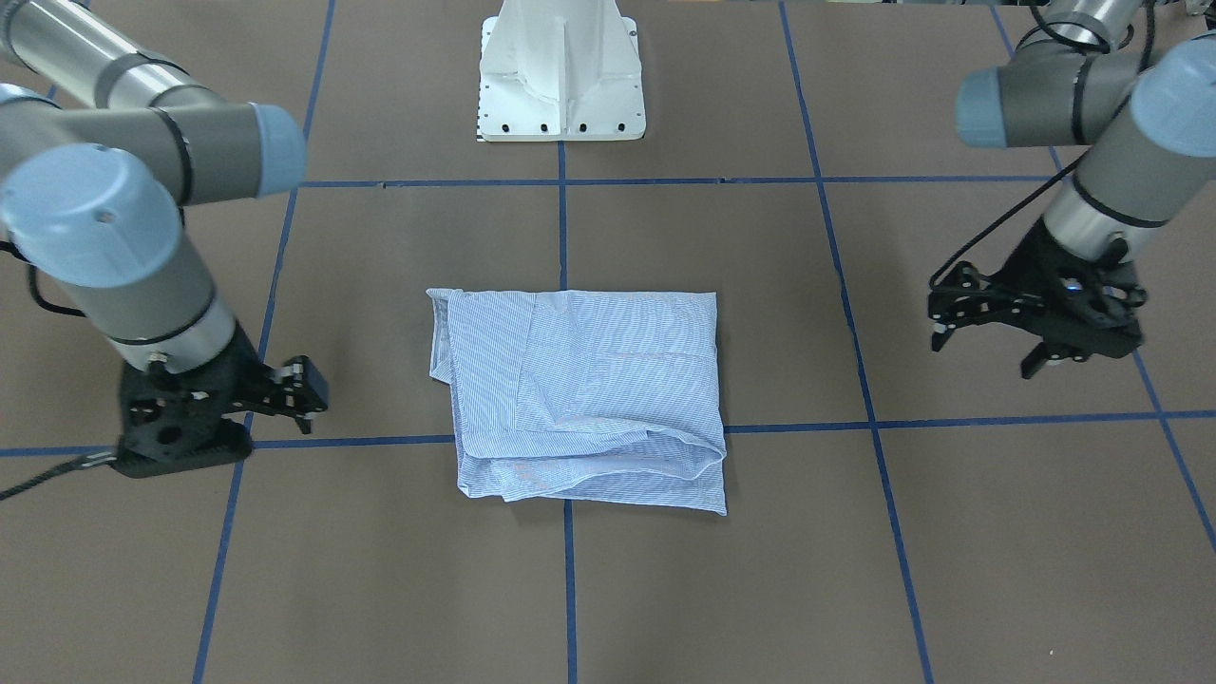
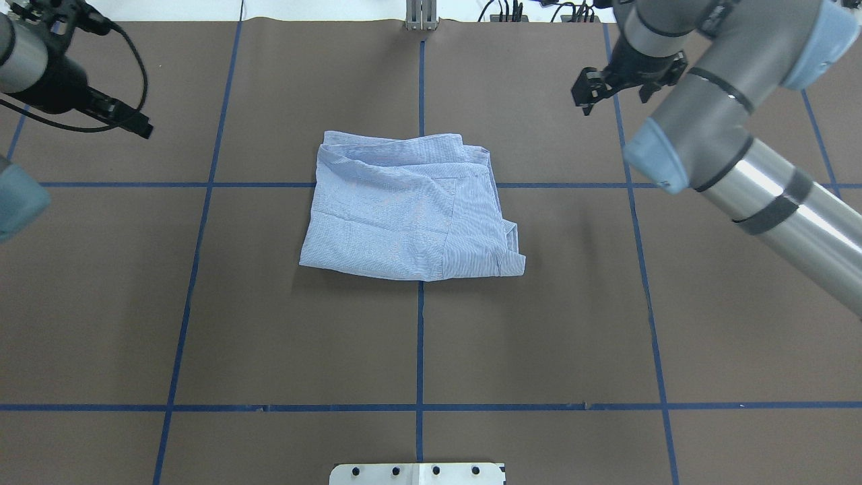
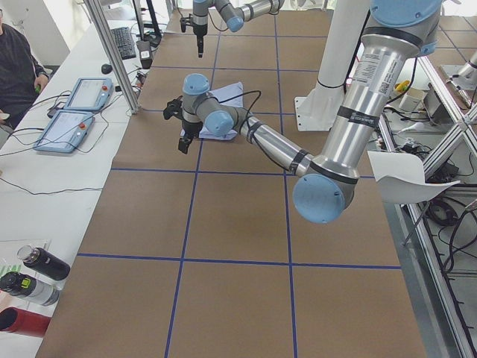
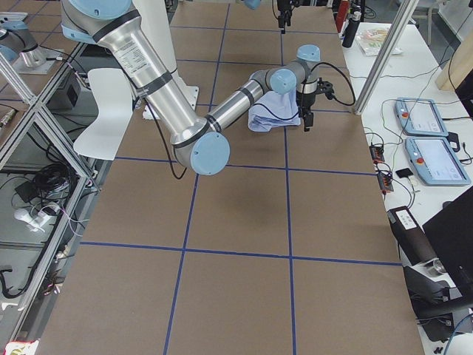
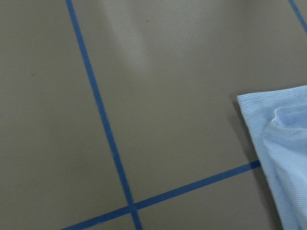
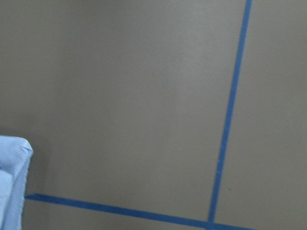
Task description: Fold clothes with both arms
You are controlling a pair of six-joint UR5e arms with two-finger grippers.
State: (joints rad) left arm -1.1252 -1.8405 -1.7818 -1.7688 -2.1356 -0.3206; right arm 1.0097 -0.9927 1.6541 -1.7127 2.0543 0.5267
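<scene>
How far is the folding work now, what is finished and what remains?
Done: the shirt lies folded into a compact rectangle. In hand: nothing; the left gripper and right gripper hang beside it, apart, jaws open and empty. Left: perhaps only smoothing its one rumpled, bulging edge.

Light blue, white-striped shirt (image 1: 579,389) on brown table (image 1: 997,570) (blue gridlines (image 1: 570,589)).

Shirt: the folded light blue, white-striped cotton shirt (image 1: 579,389) covers its own lower layers; each wrist view keeps only one corner of it, cut by the frame.
Base: white metal pedestal (image 2: 417,473) at the brown worktop's (image 2: 269,323) robot-side edge, cropped in the overhead view.
</scene>
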